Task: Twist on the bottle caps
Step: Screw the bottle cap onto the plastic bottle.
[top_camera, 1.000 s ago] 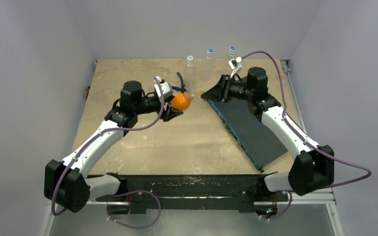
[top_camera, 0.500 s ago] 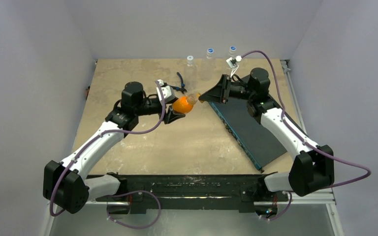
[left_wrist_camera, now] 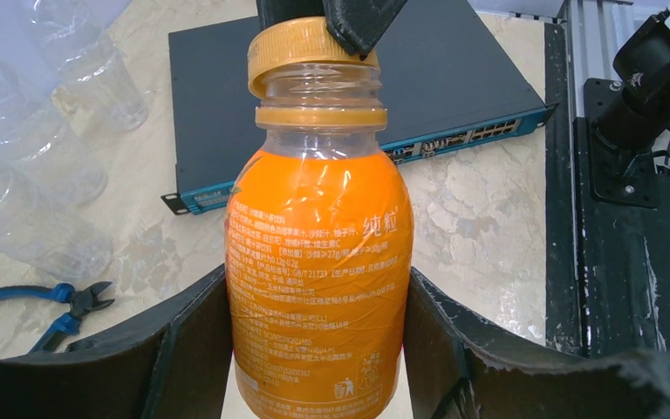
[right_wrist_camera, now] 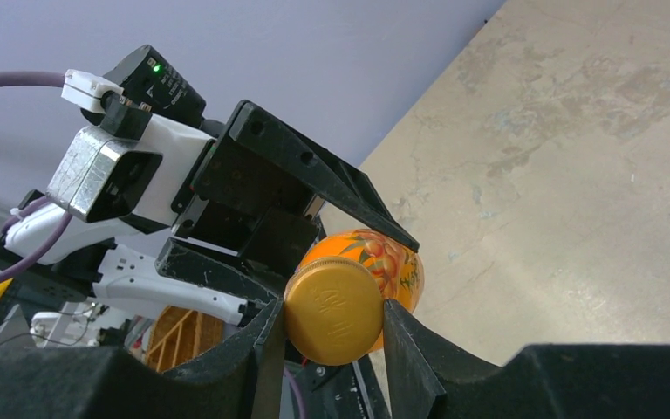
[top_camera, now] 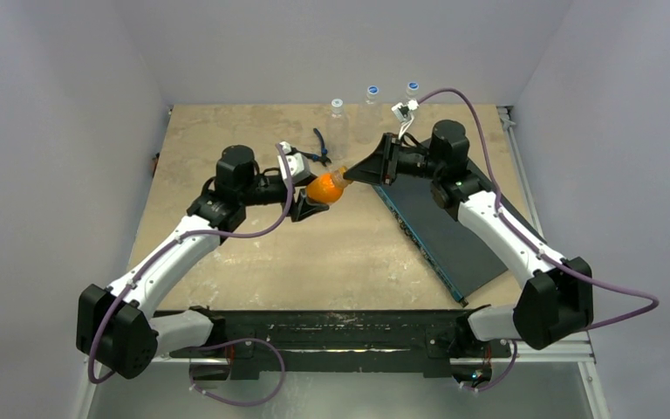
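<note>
Beige worktop lies below the orange bottle, whose label has white Chinese writing. The left tool pinches its sides; the right tool pinches the gold cap on its neck.

Robot lab cell: bare grey walls, worn tabletop, network switch.

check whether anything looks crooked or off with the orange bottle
The orange cap sits tilted on the orange bottle's neck, one side lower, with bare threads below it. The right gripper pinches the cap; the left gripper holds the bottle.
</note>
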{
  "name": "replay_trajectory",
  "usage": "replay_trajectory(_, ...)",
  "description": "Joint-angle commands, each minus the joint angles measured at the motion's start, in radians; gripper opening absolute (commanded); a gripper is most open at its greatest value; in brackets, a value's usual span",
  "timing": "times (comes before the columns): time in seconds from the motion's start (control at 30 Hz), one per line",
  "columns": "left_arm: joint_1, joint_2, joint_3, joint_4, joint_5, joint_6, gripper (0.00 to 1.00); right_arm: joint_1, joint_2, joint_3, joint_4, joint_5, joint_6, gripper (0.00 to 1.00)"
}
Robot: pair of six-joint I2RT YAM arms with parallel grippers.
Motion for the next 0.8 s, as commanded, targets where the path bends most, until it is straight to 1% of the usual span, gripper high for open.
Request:
replay_trajectory(0.0,-0.006,0.004,0.020,0.042,0.040,-0.006,0.20,0.032,-0.020,0.069,-0.119,0.048,-0.121,0.23)
replay_trajectory(0.1,-0.007,0.011,0.028,0.036,0.053,-0.018,0.19,0.039,-0.027,0.091,-0.200,0.067,-0.192,0.23)
replay_trajectory(0.2,-0.008,0.026,0.041,0.027,0.074,-0.026,0.19,0.050,-0.034,0.100,-0.241,0.062,-0.233,0.23)
replay_trajectory(0.37,-0.009,0.037,0.046,0.044,0.088,-0.048,0.19,0.080,-0.025,0.109,-0.280,0.030,-0.266,0.22)
replay_trajectory(0.63,-0.009,0.050,0.051,0.047,0.077,-0.073,0.18,0.091,-0.039,0.103,-0.303,-0.003,-0.284,0.22)
replay_trajectory(0.77,-0.009,0.057,0.055,0.051,0.077,-0.086,0.17,0.113,-0.038,0.136,-0.393,0.037,-0.358,0.22)
